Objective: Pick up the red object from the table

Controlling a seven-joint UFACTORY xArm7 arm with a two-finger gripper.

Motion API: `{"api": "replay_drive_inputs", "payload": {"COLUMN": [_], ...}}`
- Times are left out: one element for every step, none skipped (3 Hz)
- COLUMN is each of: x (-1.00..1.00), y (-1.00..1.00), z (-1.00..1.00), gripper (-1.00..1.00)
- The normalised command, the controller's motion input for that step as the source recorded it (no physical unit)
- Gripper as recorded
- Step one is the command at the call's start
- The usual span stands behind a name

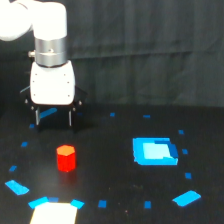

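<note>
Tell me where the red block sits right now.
The red block stands on the table at the exterior view's lower left, below the claw and well left of the large blue patch.

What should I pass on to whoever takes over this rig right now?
Gripper: open, empty, fingers pointing down, above and behind the red object in the exterior view.
Red object: upright on the table, untouched, well to the exterior view's left of the large blue patch.
Done: the arm is set near the block, nothing more.
Left: line up over the block, lower until the fingers straddle it, close, lift. The block looks narrower than the open fingers, so it should fit.
</note>
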Motion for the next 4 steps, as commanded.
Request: {"api": "replay_drive_inputs", "payload": {"x": [0.55,0.45,0.26,-0.1], "y": [-1.0,-1.0,-0.78,-0.53], "z": [-0.23,0.24,0.03,0.31], "gripper": [1.0,1.0,1.0,0.89]}}
